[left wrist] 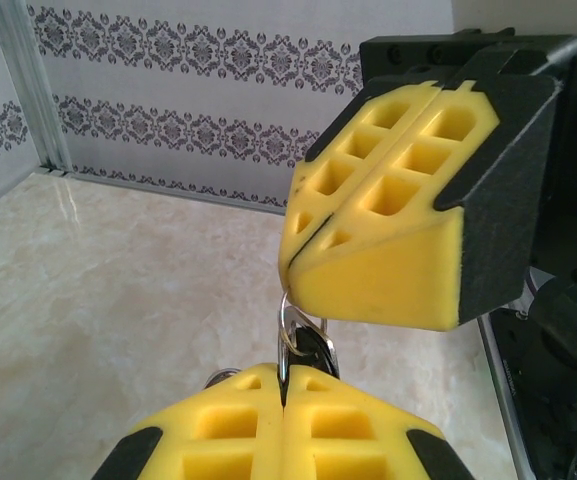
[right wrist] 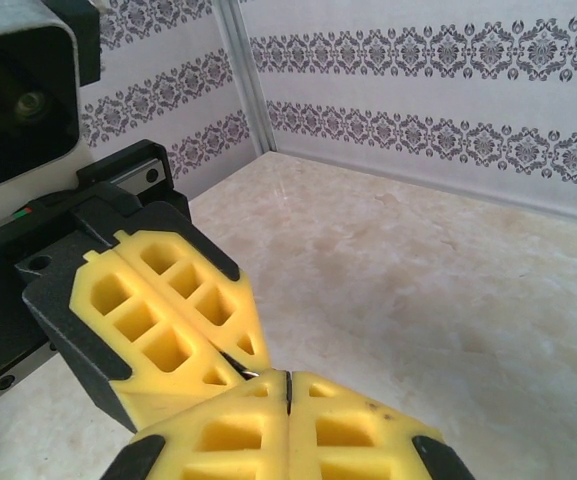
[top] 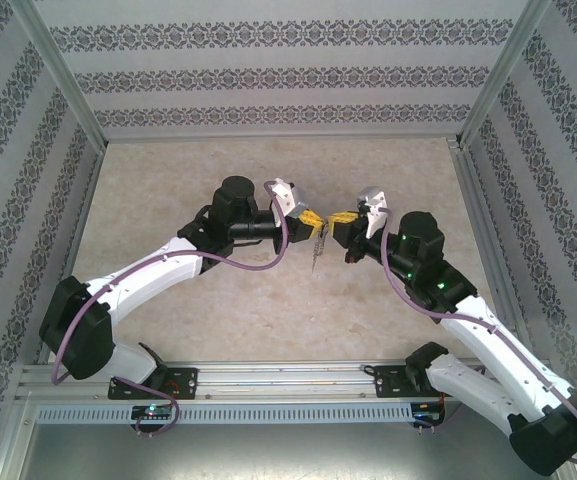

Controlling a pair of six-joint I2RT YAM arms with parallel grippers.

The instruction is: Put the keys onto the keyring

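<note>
Left end effector and right end effector both clamp the keyring, key between them.

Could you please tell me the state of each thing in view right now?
left hand, shut, pinching the keyring.
right hand, shut, tip at the keyring's top; grip unclear.
keyring, held in the air between both hands.
key, against the keyring, in the air; threaded or not, cannot tell.
</note>
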